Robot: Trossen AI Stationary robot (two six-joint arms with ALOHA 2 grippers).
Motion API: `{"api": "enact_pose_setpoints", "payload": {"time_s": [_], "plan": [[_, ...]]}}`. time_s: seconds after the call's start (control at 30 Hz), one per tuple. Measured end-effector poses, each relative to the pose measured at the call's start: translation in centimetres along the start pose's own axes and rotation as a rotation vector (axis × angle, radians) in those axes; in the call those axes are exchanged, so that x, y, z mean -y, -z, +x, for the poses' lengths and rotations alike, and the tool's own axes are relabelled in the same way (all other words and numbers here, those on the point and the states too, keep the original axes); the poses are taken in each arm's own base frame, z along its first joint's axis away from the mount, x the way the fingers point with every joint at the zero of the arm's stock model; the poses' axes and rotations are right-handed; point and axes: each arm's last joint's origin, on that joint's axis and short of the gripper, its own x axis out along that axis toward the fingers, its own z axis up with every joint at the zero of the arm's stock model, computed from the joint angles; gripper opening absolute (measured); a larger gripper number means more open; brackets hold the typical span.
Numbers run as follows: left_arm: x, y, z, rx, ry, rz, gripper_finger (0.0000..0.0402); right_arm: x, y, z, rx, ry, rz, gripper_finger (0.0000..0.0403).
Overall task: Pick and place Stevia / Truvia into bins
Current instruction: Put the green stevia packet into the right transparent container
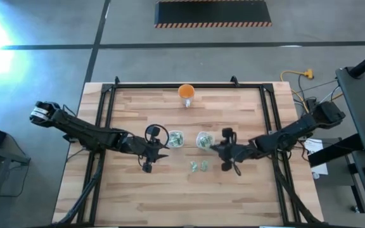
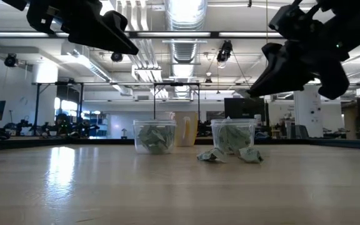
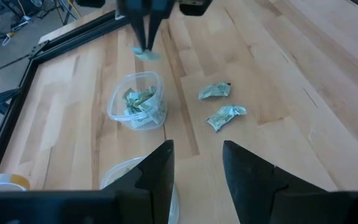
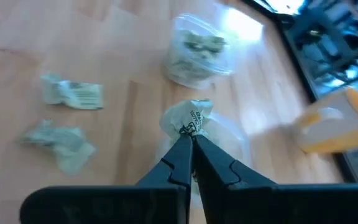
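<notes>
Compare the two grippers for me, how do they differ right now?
The left gripper has its fingers spread and holds nothing, while the right gripper is pinched shut on a sachet. The left gripper hangs beside the left bin, near its outer side; the right gripper hangs at the right bin with its sachet above it. Both are dark two-finger grippers held above the table.

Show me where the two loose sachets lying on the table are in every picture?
High view: loose sachets, mid-table, just below the two bins.
Low view: centre-right, on the wood in front of the right-hand bin.
Left wrist view: right of centre, beside a bin.
Right wrist view: at the left side.
Shared landmark: that bin, next to the right claw, which pinches a third sachet.
</notes>
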Motion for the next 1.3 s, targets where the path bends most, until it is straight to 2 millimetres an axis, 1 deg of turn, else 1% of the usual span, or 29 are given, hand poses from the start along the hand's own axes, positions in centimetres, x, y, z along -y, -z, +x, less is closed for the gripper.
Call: {"api": "enact_pose_setpoints", "payload": {"time_s": [0.17, 0.4, 0.63, 1.13, 1.3], "plan": [[0.0, 0.0, 0.0, 0.001, 0.000, 0.000, 0.0121, 0.6, 0.3, 0.5, -0.021, 0.029, 0.010, 0.0009], [0.0, -0.1, 0.0, 0.009, -0.002, -0.002, 0.0121, 0.8, 0.9, 1.5, -0.068, 0.047, 0.009, 0.0009], [0.0, 0.0, 0.1, 0.020, -0.004, -0.004, 0.0121, 1.5, 1.0, 2.2, -0.076, 0.076, 0.034, 0.0009], [0.0, 0.1, 0.1, 0.019, -0.004, -0.004, 0.0121, 1.6, 1.0, 2.3, -0.079, 0.082, 0.047, 0.0009], [0.0, 0.1, 0.1, 0.019, -0.004, -0.004, 0.0121, 1.6, 1.1, 2.3, -0.079, 0.079, 0.049, 0.0028]]}}
